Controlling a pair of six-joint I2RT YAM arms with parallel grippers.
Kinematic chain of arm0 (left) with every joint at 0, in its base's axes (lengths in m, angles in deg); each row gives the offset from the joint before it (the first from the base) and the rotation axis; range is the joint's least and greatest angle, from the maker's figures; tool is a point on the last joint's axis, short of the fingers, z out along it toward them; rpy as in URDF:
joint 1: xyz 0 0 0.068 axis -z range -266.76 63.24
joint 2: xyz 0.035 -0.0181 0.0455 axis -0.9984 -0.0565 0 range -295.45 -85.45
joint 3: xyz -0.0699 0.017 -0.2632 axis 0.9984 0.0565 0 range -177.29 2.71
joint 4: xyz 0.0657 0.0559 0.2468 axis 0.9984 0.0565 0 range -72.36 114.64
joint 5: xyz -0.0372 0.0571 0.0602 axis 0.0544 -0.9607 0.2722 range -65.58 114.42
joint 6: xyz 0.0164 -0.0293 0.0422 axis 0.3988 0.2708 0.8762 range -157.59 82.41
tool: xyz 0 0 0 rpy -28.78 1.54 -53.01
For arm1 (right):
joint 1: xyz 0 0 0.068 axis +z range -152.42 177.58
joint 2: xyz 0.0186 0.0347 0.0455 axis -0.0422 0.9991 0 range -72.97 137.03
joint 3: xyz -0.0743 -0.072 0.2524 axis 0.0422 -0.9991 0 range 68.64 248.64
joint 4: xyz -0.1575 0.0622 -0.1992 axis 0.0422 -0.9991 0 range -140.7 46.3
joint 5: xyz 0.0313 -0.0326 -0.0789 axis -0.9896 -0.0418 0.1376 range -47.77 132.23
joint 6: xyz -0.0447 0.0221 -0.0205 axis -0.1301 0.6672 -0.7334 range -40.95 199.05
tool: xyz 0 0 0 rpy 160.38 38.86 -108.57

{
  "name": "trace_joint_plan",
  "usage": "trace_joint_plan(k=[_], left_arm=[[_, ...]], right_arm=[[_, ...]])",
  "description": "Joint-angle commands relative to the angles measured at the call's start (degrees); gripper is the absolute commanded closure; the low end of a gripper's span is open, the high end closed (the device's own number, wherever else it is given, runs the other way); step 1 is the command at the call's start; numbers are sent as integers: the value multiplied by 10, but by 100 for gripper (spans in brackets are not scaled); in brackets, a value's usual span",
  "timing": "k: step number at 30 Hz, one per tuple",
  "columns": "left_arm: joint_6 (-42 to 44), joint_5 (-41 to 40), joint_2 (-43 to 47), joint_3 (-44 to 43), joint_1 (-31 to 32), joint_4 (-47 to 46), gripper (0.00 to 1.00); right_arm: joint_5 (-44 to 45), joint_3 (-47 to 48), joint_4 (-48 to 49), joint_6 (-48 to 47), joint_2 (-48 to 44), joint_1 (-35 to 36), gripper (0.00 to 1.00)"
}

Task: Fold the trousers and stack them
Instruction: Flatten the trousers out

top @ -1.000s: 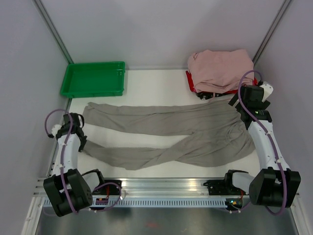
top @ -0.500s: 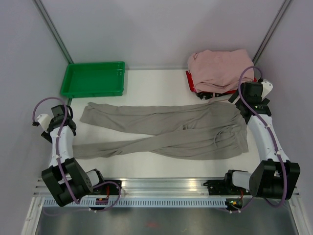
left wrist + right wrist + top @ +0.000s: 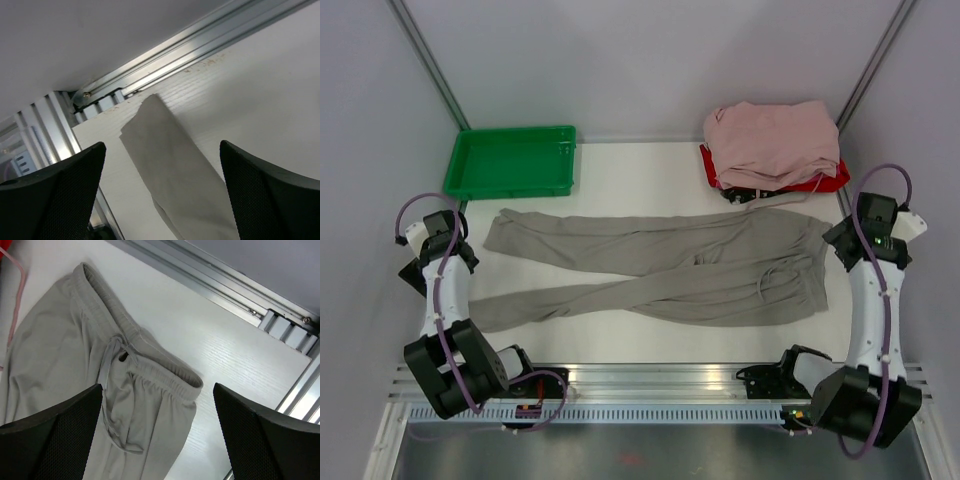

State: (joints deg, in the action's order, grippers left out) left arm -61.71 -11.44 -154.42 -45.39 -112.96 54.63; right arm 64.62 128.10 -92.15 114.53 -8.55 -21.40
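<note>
Past the metal rail (image 3: 650, 378) that carries two robot arms, a pair of grey-beige trousers (image 3: 660, 275) lies flat across a white table (image 3: 640, 190), waist to the right and legs running left. The legs cross partway along. Off the leg end, the left gripper (image 3: 442, 238) hangs with its jaws wide apart and nothing in them. Its wrist camera looks down between the fingers (image 3: 55, 190) at the cuff (image 3: 165, 165) of one leg, lying loose near the table's edge. Off the waist end, the right gripper (image 3: 876, 236) is likewise spread wide and empty, above the elastic waistband (image 3: 150, 367) and its drawstring (image 3: 107, 365). Beyond the leg ends sits a green tray (image 3: 510, 160). Beyond the waist, a heap of pink clothes (image 3: 770, 140) rests on something red (image 3: 835, 178).
</note>
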Motion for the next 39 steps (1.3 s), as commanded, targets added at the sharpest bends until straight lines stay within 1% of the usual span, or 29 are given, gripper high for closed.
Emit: trace_joint_plan(k=[1, 2, 4, 5, 9, 12, 15, 17, 20, 23, 27, 29, 30, 32, 33, 34, 35, 36, 39], left_arm=[[41, 90, -12, -27, -2, -41, 0], [40, 100, -17, -31, -2, -44, 0], [40, 116, -33, -33, -2, -55, 0], [42, 118, -39, -35, -3, -59, 0], [44, 120, -68, -51, 8, -62, 0], [43, 120, -78, -55, 18, -63, 0], [45, 112, -85, -53, 20, -62, 0], [49, 106, -90, -51, 20, -62, 0], [52, 94, -96, -52, 20, -62, 0], [57, 86, -107, -58, 20, -61, 0], [59, 81, -114, -74, 20, -52, 0], [59, 75, -119, -82, 21, -45, 0], [59, 73, -122, -85, 20, -42, 0], [59, 65, -124, -90, 20, -38, 0], [60, 62, -125, -96, 20, -32, 0], [61, 57, -126, -99, 19, -30, 0], [61, 54, -127, -104, 19, -27, 0], [62, 50, -128, -105, 19, -24, 0], [65, 40, -129, -108, 19, -24, 0]], right_arm=[[9, -31, -94, 61, -69, -6, 2], [6, -43, -114, 77, -73, -7, 2], [-9, -85, -123, 102, -77, -11, 2], [-27, -98, -124, 135, -77, -11, 2], [-42, -149, -97, 183, -81, -12, 2], [-36, -153, -67, 181, -76, -12, 2], [-42, -167, -19, 153, -54, -12, 4], [-42, -184, -1, 147, -33, -12, 12], [-46, -201, 12, 145, 13, -12, 16], [-23, -207, 26, 136, 52, -13, 16], [14, -198, 39, 117, 73, -13, 17], [28, -203, 54, 114, 82, -13, 31], [35, -206, 58, 114, 83, -13, 45], [53, -214, 68, 114, 96, -13, 63], [66, -216, 64, 114, 100, -14, 80], [72, -216, 60, 114, 105, -14, 91], [89, -213, 51, 116, 112, -15, 100], [100, -211, 29, 123, 114, -16, 100], [126, -193, 6, 142, 104, -25, 100]])
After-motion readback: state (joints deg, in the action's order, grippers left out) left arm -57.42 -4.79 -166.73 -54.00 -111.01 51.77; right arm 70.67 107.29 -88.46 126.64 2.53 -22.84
